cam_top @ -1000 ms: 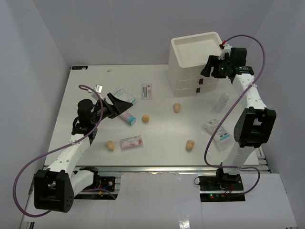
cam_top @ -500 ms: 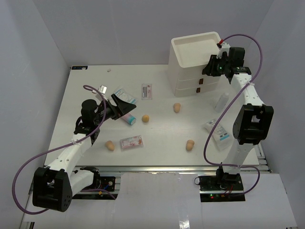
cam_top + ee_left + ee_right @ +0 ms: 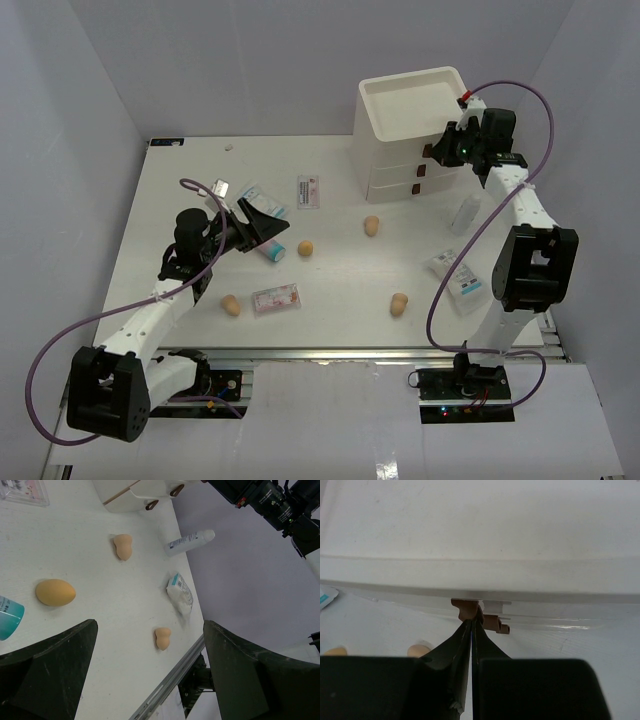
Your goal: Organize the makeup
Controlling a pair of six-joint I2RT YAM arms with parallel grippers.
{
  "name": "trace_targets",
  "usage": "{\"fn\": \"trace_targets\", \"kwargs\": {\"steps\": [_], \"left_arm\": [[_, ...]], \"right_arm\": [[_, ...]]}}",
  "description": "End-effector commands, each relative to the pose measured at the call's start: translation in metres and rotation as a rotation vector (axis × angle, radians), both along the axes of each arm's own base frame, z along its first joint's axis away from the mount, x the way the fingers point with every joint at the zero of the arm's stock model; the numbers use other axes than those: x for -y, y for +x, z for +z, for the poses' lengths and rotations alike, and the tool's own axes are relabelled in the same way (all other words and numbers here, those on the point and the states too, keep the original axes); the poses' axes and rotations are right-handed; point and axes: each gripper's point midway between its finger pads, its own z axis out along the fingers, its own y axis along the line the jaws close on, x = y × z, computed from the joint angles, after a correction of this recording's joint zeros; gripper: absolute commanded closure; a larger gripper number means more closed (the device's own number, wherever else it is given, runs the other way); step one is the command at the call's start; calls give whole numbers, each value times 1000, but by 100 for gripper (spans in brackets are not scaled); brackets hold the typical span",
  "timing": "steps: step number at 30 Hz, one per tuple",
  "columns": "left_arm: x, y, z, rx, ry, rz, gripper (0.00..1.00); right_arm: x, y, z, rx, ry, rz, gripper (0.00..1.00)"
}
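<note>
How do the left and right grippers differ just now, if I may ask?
The left gripper is wide open; the right gripper is pinched shut just in front of a brown handle. The left gripper hovers over the table; the right gripper is at the box. Both are black.

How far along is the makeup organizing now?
Done: nothing visibly stored. In hand: the right claw is shut but empty, just off a brown handle of the white three-drawer box; the left claw hangs open. Left: tan egg-shaped sponges and the pink tube, loose on the table.
</note>
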Motion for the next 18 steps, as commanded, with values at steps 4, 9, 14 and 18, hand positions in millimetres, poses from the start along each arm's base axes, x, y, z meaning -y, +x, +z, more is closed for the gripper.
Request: {"fn": "trace_targets", "kwargs": {"steps": [4, 9, 14, 18], "left_arm": [[6, -2, -7, -10, 7, -16, 2], [9, -2, -7, -12, 8, -26, 2], [11, -3, -8, -14, 10, -28, 2], [12, -3, -8, -16, 11, -29, 2]], "right_arm": [[2, -16, 9, 36, -3, -4, 68], [-1, -14, 3, 29, -17, 0, 34], [-3, -2, 1, 39, -33, -13, 29], [0, 12, 4, 59, -42, -42, 33]]}}
